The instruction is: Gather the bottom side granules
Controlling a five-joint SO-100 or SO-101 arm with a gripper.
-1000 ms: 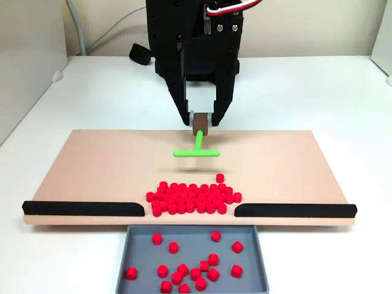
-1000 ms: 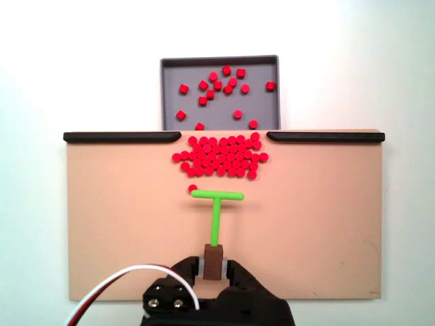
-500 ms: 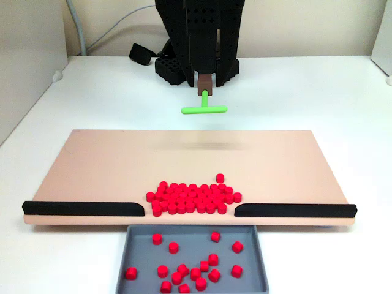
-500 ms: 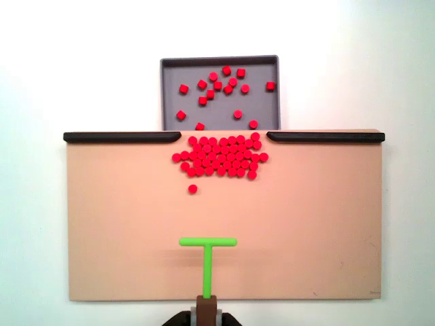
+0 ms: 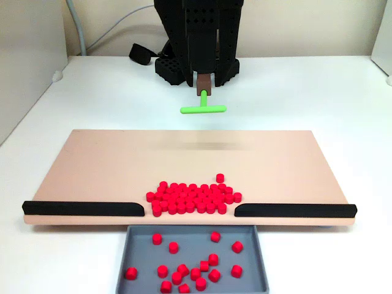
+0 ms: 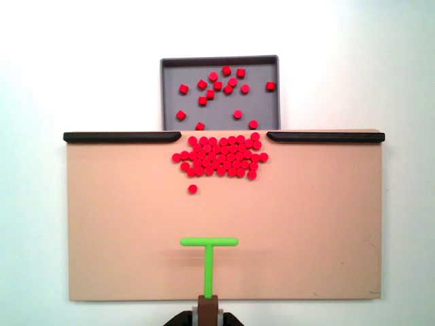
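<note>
You have most of the tiny bright red cylinder granules [image 6: 219,156] packed into one cluster on the tan flat board [image 5: 92,165], right at the gap between the two black edge rails [image 6: 119,136]; one stray [image 6: 193,189] sits just apart from it. More lie in the grey tray [image 5: 138,257] already. Your black two-finger gripper [image 5: 204,81] is closed on the brown handle block of the green T-shaped pusher [image 6: 209,252], held well back from the pile. What's left, by my judgement: collecting the stray and pushing the cluster through.
</note>
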